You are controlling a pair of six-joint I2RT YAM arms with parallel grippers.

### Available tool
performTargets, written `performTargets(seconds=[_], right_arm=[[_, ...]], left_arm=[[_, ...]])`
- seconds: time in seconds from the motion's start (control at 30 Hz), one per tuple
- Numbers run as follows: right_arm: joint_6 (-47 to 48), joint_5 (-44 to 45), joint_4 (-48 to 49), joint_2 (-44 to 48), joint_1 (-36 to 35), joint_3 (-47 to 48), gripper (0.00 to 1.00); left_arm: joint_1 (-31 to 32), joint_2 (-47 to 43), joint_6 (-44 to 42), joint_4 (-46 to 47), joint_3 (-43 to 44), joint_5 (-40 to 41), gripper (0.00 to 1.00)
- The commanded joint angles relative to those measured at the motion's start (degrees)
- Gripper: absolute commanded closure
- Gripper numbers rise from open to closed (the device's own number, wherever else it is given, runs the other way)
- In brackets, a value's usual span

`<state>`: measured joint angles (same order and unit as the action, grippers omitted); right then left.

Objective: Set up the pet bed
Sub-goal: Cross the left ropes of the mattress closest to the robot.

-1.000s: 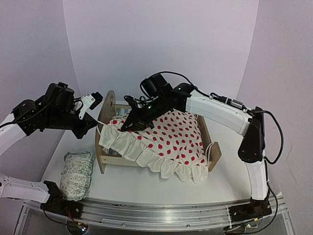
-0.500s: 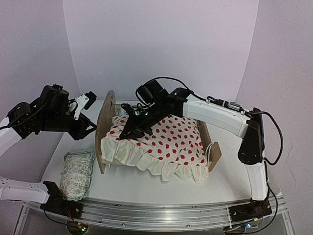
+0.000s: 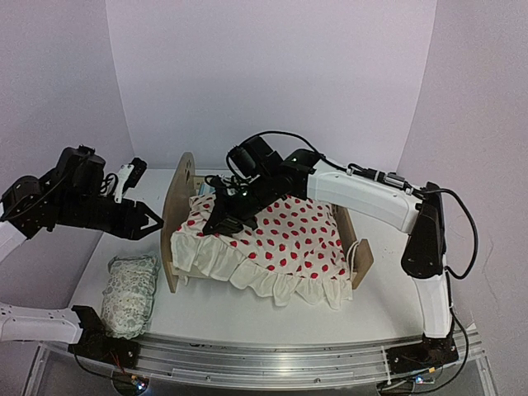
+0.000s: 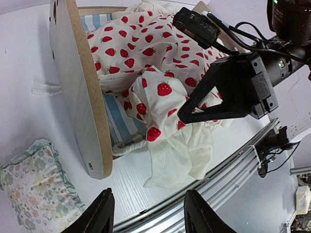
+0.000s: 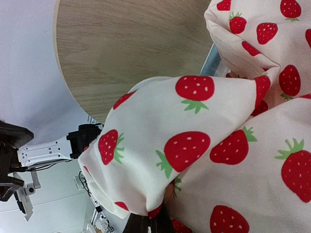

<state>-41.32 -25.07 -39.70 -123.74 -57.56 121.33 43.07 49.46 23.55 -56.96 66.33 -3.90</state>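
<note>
The pet bed (image 3: 176, 216) stands about in the middle of the table (image 3: 247, 313), with its rounded headboard (image 4: 77, 82) on the left side and the lower footboard (image 3: 360, 262) on the right. On the frame lies the blue-and-white striped mattress (image 4: 115, 124), of which only a strip beside the headboard shows. The rest is covered by the cream blanket (image 3: 293, 235) with red strawberries (from above they look like plain dots), and its ruffled edge hangs over the near side of the bed. The right gripper (image 3: 217, 224) is above the bed near the headboard, closed on a raised fold of this blanket. The left gripper (image 3: 150, 221) hovers just left of the headboard, apart from it, with its fingers (image 4: 101, 213) spread and nothing between them. A small green-patterned pillow (image 3: 130, 290) lies on the table to the near left of the bed.
</note>
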Motion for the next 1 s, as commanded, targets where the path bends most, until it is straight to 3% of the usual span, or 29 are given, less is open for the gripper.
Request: performTargets(seconds=[0.0, 0.17, 0.6, 0.97], right_arm=[[-1.1, 0.7, -0.9, 1.0, 0.6, 3.8, 1.00], [-1.7, -0.8, -1.2, 0.5, 2.3, 4.6, 1.00], [-4.7, -4.2, -1.3, -2.4, 2.8, 7.2, 1.00], [-5.4, -4.9, -1.2, -3.1, 3.0, 7.4, 1.00]], left_arm=[[-0.1, -3.0, 12.0, -3.0, 0.9, -6.4, 0.52], [-0.1, -5.3, 18.5, 0.2, -5.3, -5.2, 0.61], [0.0, -2.9, 25.0, 20.8, -20.1, -5.1, 0.64], [1.3, 0.3, 16.4, 28.7, -24.6, -1.0, 0.65]])
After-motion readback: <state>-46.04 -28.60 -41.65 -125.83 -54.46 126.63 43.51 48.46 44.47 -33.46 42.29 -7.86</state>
